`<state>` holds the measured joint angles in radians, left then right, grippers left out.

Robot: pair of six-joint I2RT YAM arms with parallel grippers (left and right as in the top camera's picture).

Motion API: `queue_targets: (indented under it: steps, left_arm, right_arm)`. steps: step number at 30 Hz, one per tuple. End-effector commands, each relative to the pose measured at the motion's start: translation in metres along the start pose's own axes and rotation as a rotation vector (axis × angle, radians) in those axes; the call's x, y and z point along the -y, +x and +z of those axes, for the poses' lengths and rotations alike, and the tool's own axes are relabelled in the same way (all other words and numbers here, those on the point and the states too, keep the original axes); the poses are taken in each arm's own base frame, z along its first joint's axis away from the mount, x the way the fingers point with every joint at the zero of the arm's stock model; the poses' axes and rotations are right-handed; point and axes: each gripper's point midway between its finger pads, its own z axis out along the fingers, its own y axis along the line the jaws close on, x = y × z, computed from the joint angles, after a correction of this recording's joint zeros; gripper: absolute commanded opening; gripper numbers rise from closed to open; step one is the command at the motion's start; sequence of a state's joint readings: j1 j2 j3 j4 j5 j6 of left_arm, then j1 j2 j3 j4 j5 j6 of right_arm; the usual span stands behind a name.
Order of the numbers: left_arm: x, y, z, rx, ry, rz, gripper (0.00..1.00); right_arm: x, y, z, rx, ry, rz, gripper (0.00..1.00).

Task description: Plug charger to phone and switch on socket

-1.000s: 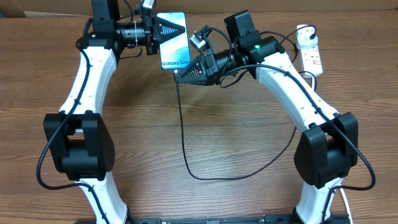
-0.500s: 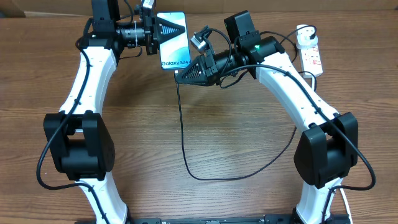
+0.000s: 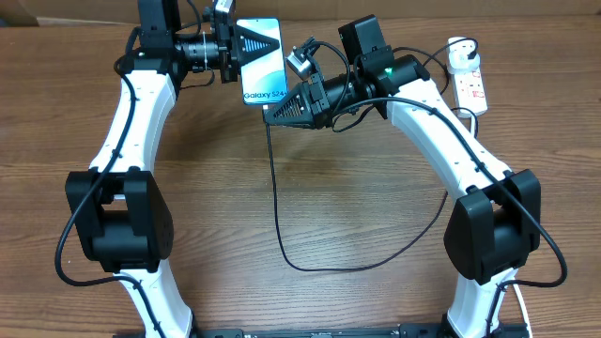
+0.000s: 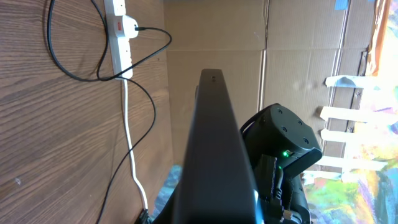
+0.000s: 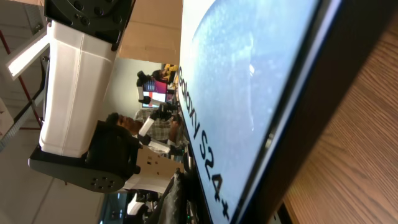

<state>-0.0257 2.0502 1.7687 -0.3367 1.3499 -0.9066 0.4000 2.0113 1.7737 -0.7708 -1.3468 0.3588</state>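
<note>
Left gripper (image 3: 267, 43) clamps phone (image 3: 268, 83); right gripper (image 3: 270, 115) seemingly pinches charger (image 3: 275, 188).

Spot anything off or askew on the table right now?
Nothing stands out. Left hand grips the phone, right hand holds the charger cable at its bottom edge; socket lies flat at the far right.

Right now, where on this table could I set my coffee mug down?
The bare wooden table between the left white arm and the thin black cable is free. Crowded at the far edge: left gripper and right gripper meet at the slim blue-screened phone; white power strip sits far right.
</note>
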Motion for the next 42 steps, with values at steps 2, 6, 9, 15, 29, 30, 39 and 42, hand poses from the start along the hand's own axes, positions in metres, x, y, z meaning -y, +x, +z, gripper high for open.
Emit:
queue_targets:
  steps: [2,6,9,15,29,30,39,42]
  left_arm:
    - [0.0118,0.0153,0.0074,-0.070,0.042,0.016,0.04]
    - [0.0129,0.0167,0.0071,-0.078,0.049,0.016,0.04]
    - [0.0138,0.0178,0.0069,-0.085,0.054,0.016,0.04]
    - [0.0135,0.0162,0.0038,-0.079,0.055,0.011,0.04]
    - [0.0165,0.0181,-0.0017,-0.096,0.075,-0.011,0.04]
    - [0.0165,0.0181,-0.0017,-0.096,0.075,-0.014,0.04]
    - [0.0168,0.0188,-0.0016,-0.101,0.076,-0.033,0.04]
    - [0.0204,0.0233,-0.0023,-0.128,0.096,-0.034,0.04]
  right_arm:
    - [-0.0144,-0.0025,-0.0039,0.013,-0.003,-0.067,0.04]
    - [-0.0137,-0.0024,-0.0039,0.014,-0.001,-0.063,0.04]
    - [-0.0137,-0.0023,-0.0039,0.013,-0.001,-0.063,0.04]
    - [-0.0137,-0.0022,-0.0039,0.013,-0.001,-0.061,0.04]
    - [-0.0143,-0.0017,-0.0037,0.011,-0.004,-0.061,0.04]
    - [-0.0143,-0.0018,-0.0037,0.011,-0.004,-0.061,0.04]
    - [-0.0143,-0.0022,-0.0034,0.012,-0.003,-0.066,0.04]
    - [-0.0143,-0.0019,-0.0034,0.011,-0.004,-0.060,0.04]
